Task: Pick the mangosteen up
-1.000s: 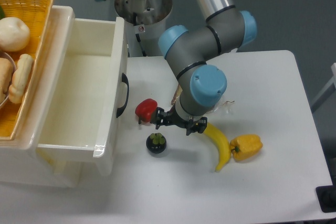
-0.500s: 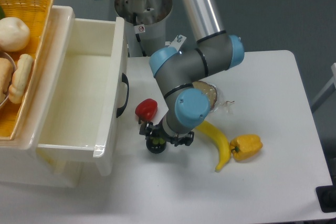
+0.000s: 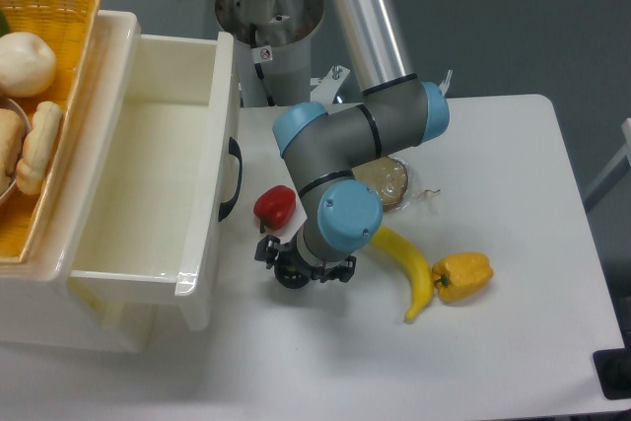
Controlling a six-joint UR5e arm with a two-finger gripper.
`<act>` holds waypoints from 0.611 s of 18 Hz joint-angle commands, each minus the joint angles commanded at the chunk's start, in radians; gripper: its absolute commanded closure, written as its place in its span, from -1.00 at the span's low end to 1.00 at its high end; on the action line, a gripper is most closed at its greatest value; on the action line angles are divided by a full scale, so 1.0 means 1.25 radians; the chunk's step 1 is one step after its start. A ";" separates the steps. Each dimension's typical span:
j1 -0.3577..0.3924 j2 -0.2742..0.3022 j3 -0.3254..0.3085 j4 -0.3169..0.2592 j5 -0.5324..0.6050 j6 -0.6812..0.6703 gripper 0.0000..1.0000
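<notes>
The UR5e arm's gripper [image 3: 293, 269] sits low over the mangosteen [image 3: 289, 276] on the white table [image 3: 513, 342], just in front of the red pepper [image 3: 275, 205]; only a dark sliver of the fruit shows beneath the tool, and whether the jaws are spread or closed on it cannot be told. A banana [image 3: 412, 276] and yellow pepper [image 3: 463, 275] lie to the right, an open white drawer [image 3: 158, 175] to the left
</notes>
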 joint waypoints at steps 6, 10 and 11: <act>-0.011 0.000 -0.002 -0.001 0.040 0.004 -0.82; -0.011 0.001 -0.002 -0.002 0.040 0.002 -0.31; -0.011 0.002 0.000 -0.002 0.039 0.004 -0.22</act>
